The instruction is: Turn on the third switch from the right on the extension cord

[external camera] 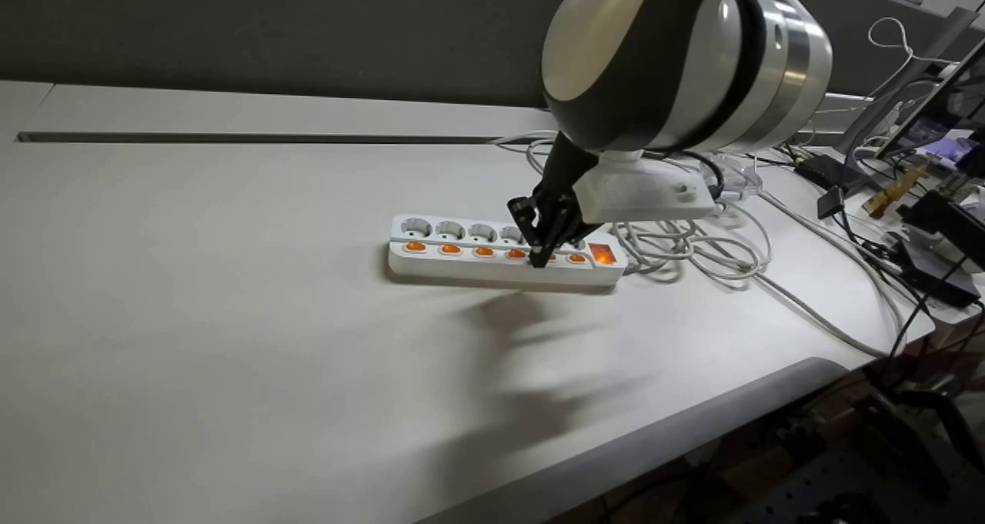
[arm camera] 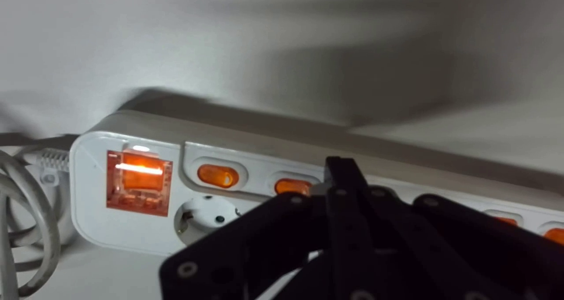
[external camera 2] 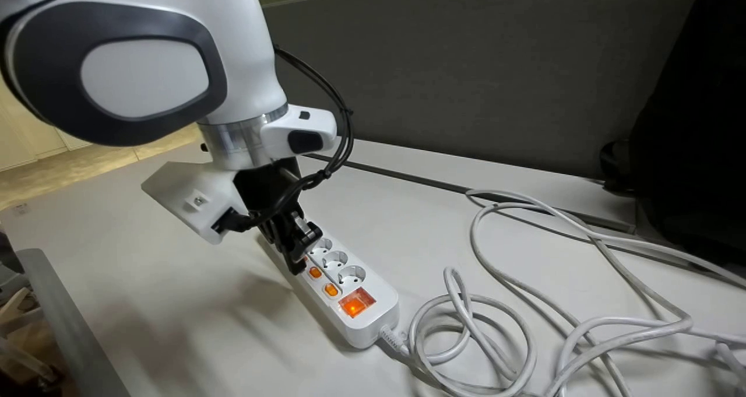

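A: Starting at the gripper (external camera: 540,256). Parted or together?

B: Together, to judge by the fingers (arm camera: 341,172) in the wrist view, and with hold of nothing visible.

A: Aimed where?

B: Steeply down, with a little lean, at the switch row of the extension cord (external camera: 504,272), flat on the white desk (external camera: 192,316). Tips just beside the third switch (external camera: 516,254), on the cable-end side. Touching, or just above? Cannot tell.

A: And the arm (external camera: 685,85)?

B: In an exterior view, bent over from the upper right, with a white housing (external camera: 645,189) close by the gripper. Down from the upper left in an exterior view, with black leads (external camera 2: 345,123) bowed alongside.

A: Anything different from view to view?

B: Third switch in sight in an exterior view, behind the gripper in the wrist view. Plain there: a large lit switch (arm camera: 141,181), then two orange switches (arm camera: 218,175). Only a few loops of pale cable (arm camera: 48,231) there; a whole tangle in both exterior views. Dark devices (external camera: 935,274) to the far right, past the cables, only in an exterior view.
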